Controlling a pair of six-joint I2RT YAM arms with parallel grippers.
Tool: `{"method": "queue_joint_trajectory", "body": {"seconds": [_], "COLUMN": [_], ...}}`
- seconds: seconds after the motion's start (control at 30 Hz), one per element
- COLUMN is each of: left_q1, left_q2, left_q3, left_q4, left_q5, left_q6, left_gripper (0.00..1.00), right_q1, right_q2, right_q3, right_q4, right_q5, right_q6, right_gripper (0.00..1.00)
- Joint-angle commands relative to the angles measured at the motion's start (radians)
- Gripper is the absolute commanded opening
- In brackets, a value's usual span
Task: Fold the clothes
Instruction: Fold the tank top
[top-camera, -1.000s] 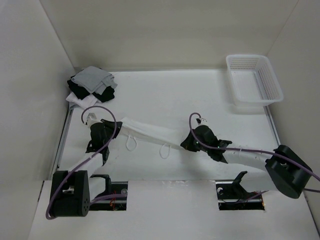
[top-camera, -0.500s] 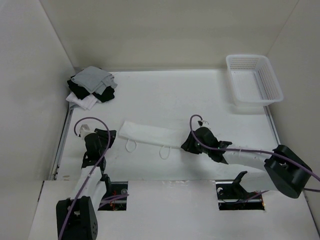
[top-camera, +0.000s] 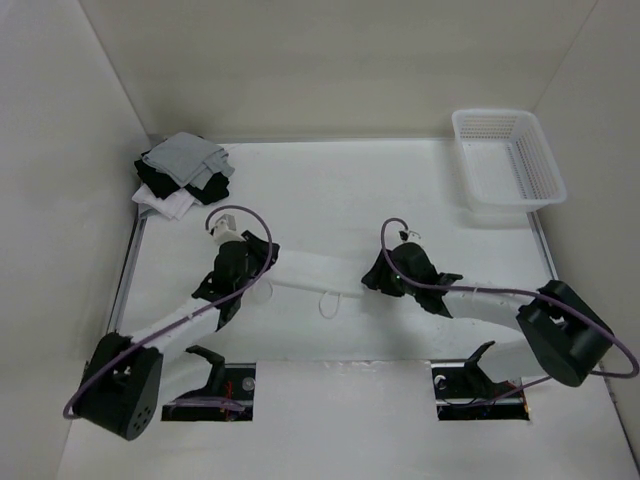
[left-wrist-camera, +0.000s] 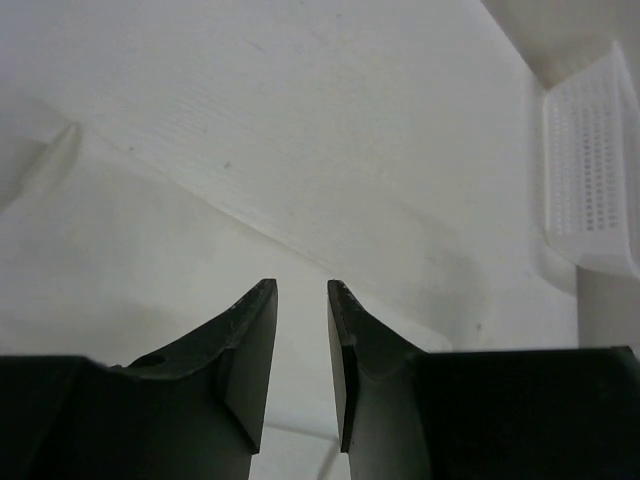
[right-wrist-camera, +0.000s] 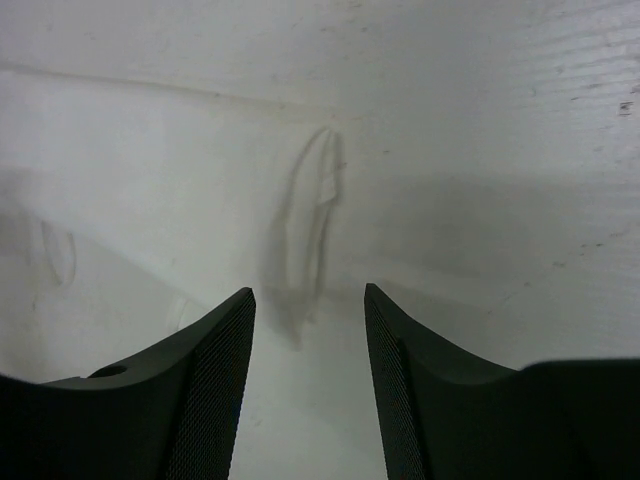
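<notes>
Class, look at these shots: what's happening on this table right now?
Two robot arms are working on a white garment that lies as a long narrow strip across the table. The left gripper is over its left end and the right gripper is over its right end; both are open and grip nothing. A thin string loop pokes out at the garment's near edge. The stack of clothes and the mesh basket sit apart at the far corners.

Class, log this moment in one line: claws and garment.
task: folding | white garment: flat on table, not held | left claw: open above its left end | right claw: open above its right end
</notes>
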Motion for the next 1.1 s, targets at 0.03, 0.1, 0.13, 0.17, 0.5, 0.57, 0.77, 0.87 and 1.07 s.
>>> {"method": "queue_joint_trajectory", "body": {"seconds": [0.03, 0.1, 0.13, 0.17, 0.5, 0.57, 0.77, 0.87, 1.07], "left_q1": [0.084, 0.130, 0.149, 0.167, 0.284, 0.304, 0.339, 0.298, 0.085], "left_q2": [0.156, 0.220, 0.242, 0.262, 0.379, 0.400, 0.380, 0.319, 0.186], "left_q3": [0.014, 0.011, 0.007, 0.003, -0.058, -0.064, -0.098, -0.115, -0.144], "left_q4": [0.186, 0.244, 0.266, 0.287, 0.405, 0.425, 0.447, 0.432, 0.338], "left_q5": [-0.034, -0.002, 0.015, 0.028, 0.081, 0.103, 0.123, 0.124, 0.053], "left_q6": [0.023, 0.006, -0.005, -0.009, -0.102, -0.114, -0.138, -0.131, -0.132], "left_gripper": [0.25, 0.25, 0.25, 0.25, 0.25, 0.25, 0.25, 0.26, 0.29], "right_q1": [-0.026, -0.036, -0.043, -0.051, -0.065, -0.065, -0.088, -0.123, -0.134], "right_q2": [0.095, 0.134, 0.154, 0.167, 0.240, 0.243, 0.208, 0.108, -0.166], "right_q3": [0.033, 0.027, 0.021, 0.015, -0.033, -0.034, -0.100, -0.149, -0.208], "right_q4": [0.161, 0.213, 0.238, 0.259, 0.353, 0.353, 0.434, 0.421, 0.180], "right_q5": [-0.080, -0.112, -0.123, -0.130, -0.157, -0.158, -0.141, -0.141, -0.123], "right_q6": [-0.007, 0.013, 0.023, 0.036, 0.128, 0.137, 0.177, 0.171, 0.128], "right_gripper": [0.53, 0.53, 0.53, 0.53, 0.37, 0.33, 0.07, 0.05, 0.05]}}
